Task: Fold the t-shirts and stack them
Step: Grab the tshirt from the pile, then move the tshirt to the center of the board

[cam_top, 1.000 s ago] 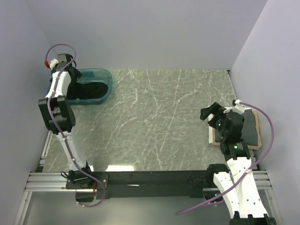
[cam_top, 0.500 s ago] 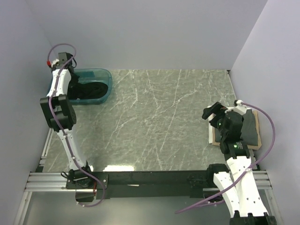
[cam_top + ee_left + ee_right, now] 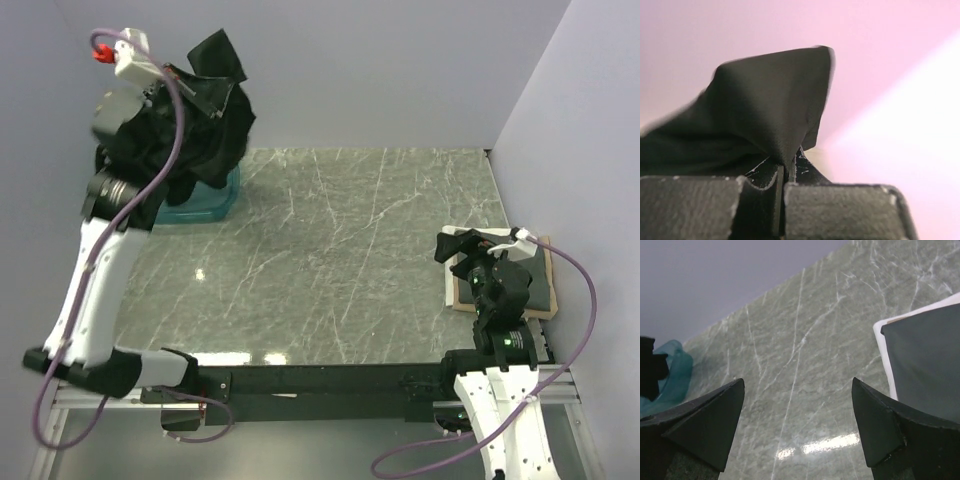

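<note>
Right gripper (image 3: 450, 245): jaws wide apart, empty, well right of tub (image 3: 215, 205), beside board (image 3: 462, 298) bearing flat dark grey t-shirt (image 3: 530, 275). Left gripper (image 3: 781, 175): clamped on black t-shirt (image 3: 200, 120), which hangs bunched above tub. Step: extraction from tub. Next, likely: carry to table (image 3: 350, 250), spread flat for folding.

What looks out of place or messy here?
The black t-shirt hangs crumpled in mid-air, pinched by the left end effector over the teal tub. Nothing looks spilled or damaged; the grey t-shirt lies flat on its board.
</note>
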Tool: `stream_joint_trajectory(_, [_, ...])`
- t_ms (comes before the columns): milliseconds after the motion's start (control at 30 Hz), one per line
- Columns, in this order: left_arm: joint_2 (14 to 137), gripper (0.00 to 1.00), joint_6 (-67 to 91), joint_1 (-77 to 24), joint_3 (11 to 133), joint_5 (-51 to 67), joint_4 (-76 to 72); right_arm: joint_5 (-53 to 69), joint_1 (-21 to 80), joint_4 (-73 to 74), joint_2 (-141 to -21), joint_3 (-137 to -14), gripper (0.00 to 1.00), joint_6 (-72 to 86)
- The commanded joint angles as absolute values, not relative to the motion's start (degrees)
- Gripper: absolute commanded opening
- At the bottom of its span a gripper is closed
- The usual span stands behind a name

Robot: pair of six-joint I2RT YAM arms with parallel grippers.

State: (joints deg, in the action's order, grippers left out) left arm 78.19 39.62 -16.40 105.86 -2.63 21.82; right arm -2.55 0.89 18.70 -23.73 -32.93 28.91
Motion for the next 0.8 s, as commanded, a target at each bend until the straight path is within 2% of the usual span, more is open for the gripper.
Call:
stream_joint_trajectory(0, [73.66, 0.01, 38.94, -21.34, 103.27, 9.92, 6.43, -1.58, 1.06, 15.64, -21.8, -32.34, 0.93, 28.92])
stream_joint_trajectory(100, [72.6, 0.01, 37.36, -30.73, 104.14, 12.22, 3.87, -2.37, 1.14, 16.17, -21.36, -32.26, 0.93, 29.0])
stream_joint_trajectory(333, [76.28, 0.01, 37.26, -34.89, 104.59, 10.56, 7.72, -2.81, 1.14, 18.72, -23.46, -33.75, 0.92, 28.83])
stream_joint_trajectory(500, [76.82, 0.01, 38.49, -34.89, 92.15, -4.98, 8.79, -0.97, 1.14, 20.39, -26.89, -34.89, 0.92, 28.83])
stream_joint_trajectory(533, [76.82, 0.01, 39.02, -34.89, 89.93, -11.1, 9.4, -0.44, 1.14, 20.74, -27.33, -35.07, 0.92, 28.83])
stream_joint_trajectory(633, [77.34, 0.01, 41.57, -34.89, 80.79, -19.38, 9.75, -0.18, 1.05, 22.76, -28.91, -35.33, 0.92, 28.83])
stream_joint_trajectory(767, [79.1, 0.01, 48.32, -34.81, 72.79, -27.5, 15.1, 6.05, 1.23, 25.57, -31.46, -34.89, 0.92, 28.56])
